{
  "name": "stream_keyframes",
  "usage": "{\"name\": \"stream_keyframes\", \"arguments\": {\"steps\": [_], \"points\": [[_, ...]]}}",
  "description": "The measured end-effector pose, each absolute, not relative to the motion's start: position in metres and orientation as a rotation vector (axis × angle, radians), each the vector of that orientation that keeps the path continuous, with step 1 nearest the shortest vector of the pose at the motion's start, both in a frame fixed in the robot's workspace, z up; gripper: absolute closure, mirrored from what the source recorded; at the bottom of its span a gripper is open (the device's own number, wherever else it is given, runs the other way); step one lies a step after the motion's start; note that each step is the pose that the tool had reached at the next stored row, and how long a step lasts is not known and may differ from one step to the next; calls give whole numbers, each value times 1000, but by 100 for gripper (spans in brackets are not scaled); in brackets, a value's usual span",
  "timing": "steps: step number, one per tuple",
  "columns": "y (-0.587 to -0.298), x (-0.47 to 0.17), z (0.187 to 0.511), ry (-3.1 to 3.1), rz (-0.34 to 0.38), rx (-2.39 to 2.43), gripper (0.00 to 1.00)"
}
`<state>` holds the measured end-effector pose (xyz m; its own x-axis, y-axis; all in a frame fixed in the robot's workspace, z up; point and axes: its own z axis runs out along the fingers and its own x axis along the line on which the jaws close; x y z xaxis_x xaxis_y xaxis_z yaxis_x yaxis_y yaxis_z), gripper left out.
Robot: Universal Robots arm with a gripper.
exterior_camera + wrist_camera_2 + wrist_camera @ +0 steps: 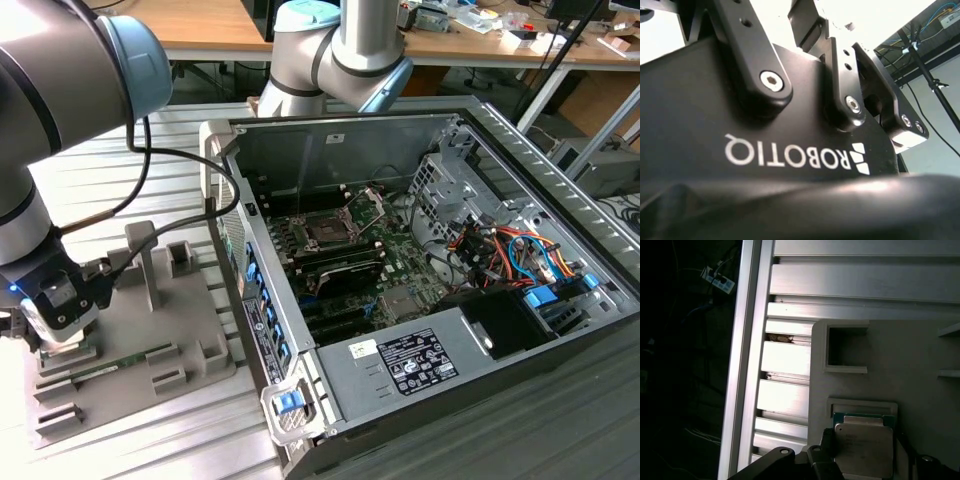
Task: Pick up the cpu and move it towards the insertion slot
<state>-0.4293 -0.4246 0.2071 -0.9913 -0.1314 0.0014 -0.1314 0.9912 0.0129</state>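
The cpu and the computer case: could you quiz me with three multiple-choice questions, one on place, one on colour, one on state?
1. Where does the cpu lie? A in the motherboard socket; B on the grey tray; C on a wooden desk.
2. Its top is: A silvery; B red; C black.
3. The computer case is: A shut; B wrapped; C open.
Answers: B, the first wrist view shows it in a tray pocket; A, pale metal shows there; C, its cables lie exposed in the exterior view.
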Motion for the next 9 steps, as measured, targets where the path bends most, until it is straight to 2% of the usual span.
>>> {"name": "stream_keyframes", "arguments": {"steps": [9], "points": [[-425, -429, 209, -3132, -20, 207, 45]]}}
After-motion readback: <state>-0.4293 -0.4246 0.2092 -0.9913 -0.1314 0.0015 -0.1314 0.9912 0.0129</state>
